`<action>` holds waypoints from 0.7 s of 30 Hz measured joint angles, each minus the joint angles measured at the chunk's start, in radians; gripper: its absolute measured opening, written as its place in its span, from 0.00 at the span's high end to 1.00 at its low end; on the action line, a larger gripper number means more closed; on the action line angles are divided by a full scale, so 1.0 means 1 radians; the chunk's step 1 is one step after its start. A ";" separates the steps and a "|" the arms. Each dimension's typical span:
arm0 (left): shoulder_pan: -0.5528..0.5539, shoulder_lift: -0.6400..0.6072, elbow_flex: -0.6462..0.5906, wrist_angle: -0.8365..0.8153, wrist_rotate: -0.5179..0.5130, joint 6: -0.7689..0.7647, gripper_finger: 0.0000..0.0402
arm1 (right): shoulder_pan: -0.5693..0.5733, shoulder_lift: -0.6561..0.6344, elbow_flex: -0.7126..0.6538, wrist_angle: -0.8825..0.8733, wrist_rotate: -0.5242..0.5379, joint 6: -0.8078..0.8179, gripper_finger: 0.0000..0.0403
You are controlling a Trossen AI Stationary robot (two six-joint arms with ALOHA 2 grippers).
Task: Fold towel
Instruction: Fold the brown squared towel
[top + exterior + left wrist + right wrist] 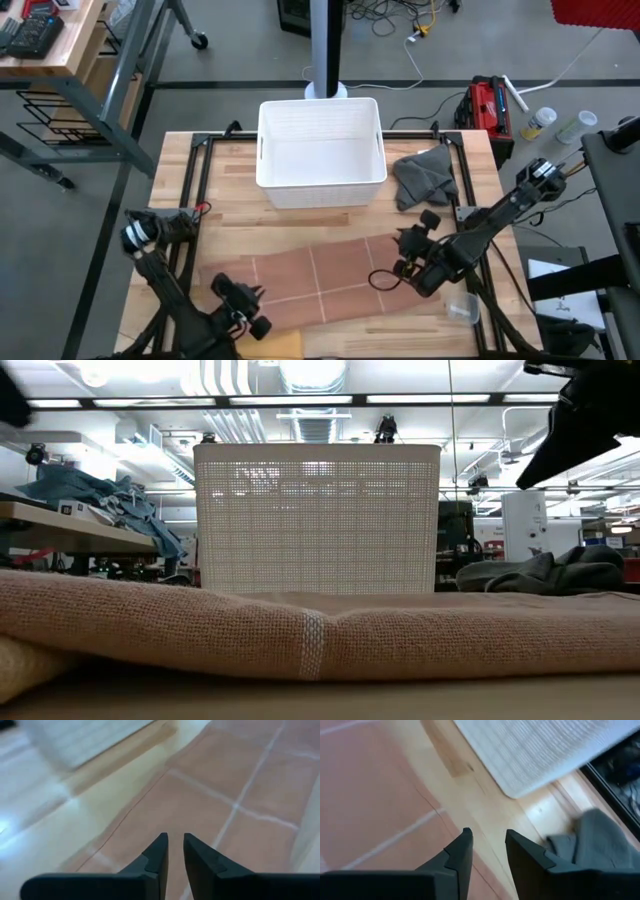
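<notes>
Terracotta towel (325, 280) spread flat for folding; left gripper (262, 310) nearly closed, empty, at near-left corner; right gripper (398, 268) slightly parted, empty, at right edge.

The towel (325, 280) is a rusty reddish-brown, crossed by thin pale stripes that form a wide grid. The basket (321, 150) at the far middle is white with a fine mesh pattern. The crumpled cloth (423, 177) to its right is dark grey. The desk (220, 235) is pale, light-toned wood with black rails.
</notes>
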 joint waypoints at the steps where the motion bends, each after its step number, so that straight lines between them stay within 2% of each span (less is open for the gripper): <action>1: 0.012 0.000 0.000 0.024 -0.024 0.042 0.88 | 0.000 0.000 -0.003 0.023 0.005 -0.022 0.73; 3: 0.039 0.000 0.000 0.071 -0.061 0.132 0.89 | -0.002 0.006 -0.005 0.044 0.010 -0.037 0.74; 8: 0.127 0.000 0.001 0.185 -0.078 0.351 0.89 | -0.002 0.013 -0.008 0.045 0.009 -0.049 0.75; 12: 0.210 0.001 0.001 0.335 -0.078 0.578 0.89 | -0.002 0.013 -0.004 0.045 0.010 -0.158 0.76; 19: 0.372 0.001 0.000 0.627 -0.056 1.011 0.89 | -0.003 0.012 0.019 0.044 0.029 -0.440 0.76; 21: 0.419 0.001 -0.001 0.661 -0.019 1.085 0.89 | -0.003 0.011 0.025 0.046 0.029 -0.433 0.77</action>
